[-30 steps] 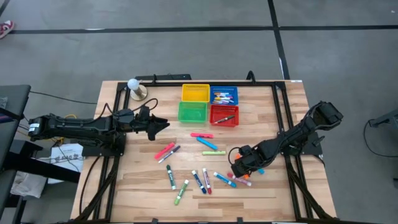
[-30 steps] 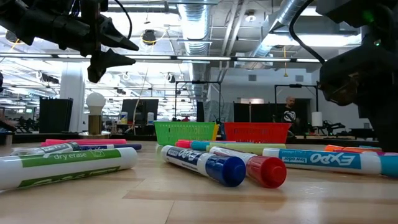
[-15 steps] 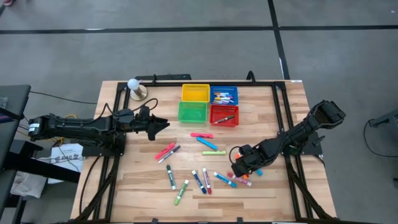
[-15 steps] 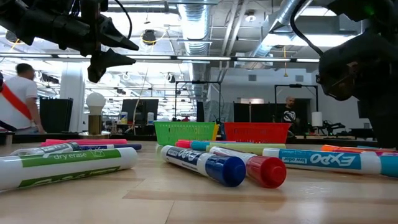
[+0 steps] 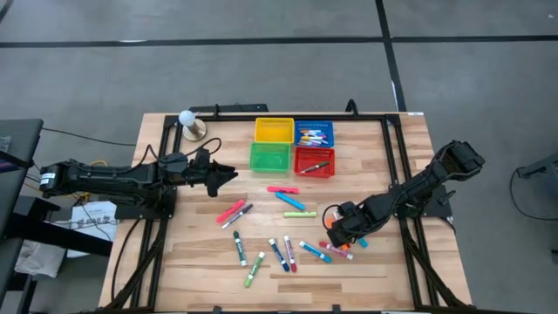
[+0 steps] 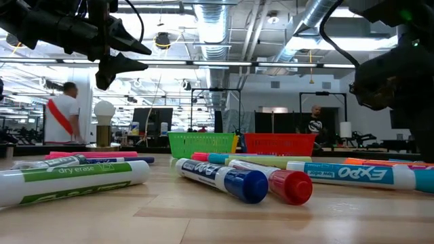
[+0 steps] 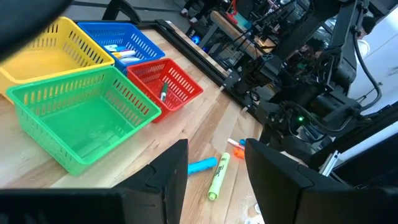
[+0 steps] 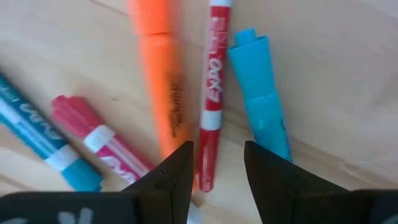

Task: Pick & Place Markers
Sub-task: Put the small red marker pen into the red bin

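Several markers point(image 5: 279, 255) lie loose on the wooden table, most of them near its front middle. My right gripper point(image 5: 336, 237) points down over a cluster at the front right and is open. In the right wrist view its fingers point(image 8: 177, 171) stand on either side of the end of a thin red marker point(image 8: 211, 106), which lies flat between an orange marker point(image 8: 165, 93) and a light blue one point(image 8: 261, 99). The orange one shows blurred. My left gripper point(image 5: 228, 174) hangs open above the table's left half, pointing toward the baskets, with nothing in it. My right gripper stands over the red marker's end with a gap on both sides. The orange marker runs under one finger point(image 8: 174, 162), and I cannot tell whether that finger touches it.
Four small mesh baskets stand at the far middle: yellow point(image 5: 274, 130), blue point(image 5: 314, 133) with markers inside, green point(image 5: 269, 157), red point(image 5: 314, 161) with one marker. A white ball on a round stand point(image 5: 189, 122) is at the far left. Dark frame rails run along the table's sides.
A person in the room behind the table has walked toward the right. The orange and light blue markers under my right gripper have shifted a little.
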Controlling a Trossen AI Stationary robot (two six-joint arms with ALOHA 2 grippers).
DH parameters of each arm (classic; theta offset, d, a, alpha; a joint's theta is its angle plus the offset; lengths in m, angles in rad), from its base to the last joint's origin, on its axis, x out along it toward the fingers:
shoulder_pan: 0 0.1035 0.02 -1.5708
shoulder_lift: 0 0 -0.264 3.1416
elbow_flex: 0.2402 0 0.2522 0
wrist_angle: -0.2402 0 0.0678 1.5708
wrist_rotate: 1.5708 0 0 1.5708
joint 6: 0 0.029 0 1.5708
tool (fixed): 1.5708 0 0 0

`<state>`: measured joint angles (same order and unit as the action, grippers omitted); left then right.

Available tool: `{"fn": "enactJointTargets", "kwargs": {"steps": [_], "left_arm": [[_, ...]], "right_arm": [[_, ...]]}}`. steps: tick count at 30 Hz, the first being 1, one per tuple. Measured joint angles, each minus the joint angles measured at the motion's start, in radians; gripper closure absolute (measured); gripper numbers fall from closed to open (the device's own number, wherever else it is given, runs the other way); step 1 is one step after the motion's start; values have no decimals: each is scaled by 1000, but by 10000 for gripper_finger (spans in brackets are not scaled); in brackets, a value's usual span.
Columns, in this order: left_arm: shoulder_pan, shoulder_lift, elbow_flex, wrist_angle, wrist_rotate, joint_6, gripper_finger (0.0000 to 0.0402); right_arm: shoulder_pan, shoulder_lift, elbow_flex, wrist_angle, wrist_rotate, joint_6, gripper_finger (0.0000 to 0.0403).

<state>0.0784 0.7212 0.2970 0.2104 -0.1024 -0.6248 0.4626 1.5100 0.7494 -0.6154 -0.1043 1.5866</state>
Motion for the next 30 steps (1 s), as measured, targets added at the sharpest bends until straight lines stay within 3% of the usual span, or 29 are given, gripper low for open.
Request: {"fn": "enactJointTargets", "kwargs": {"steps": [20, 30], "left_arm": [[0, 0, 0, 0, 0, 0, 243], [0, 0, 0, 2, 0, 0, 243]], "right_arm": [[-4, 2, -1, 0, 28, 5, 269], [-34, 89, 5, 16, 18, 2, 269]]}}
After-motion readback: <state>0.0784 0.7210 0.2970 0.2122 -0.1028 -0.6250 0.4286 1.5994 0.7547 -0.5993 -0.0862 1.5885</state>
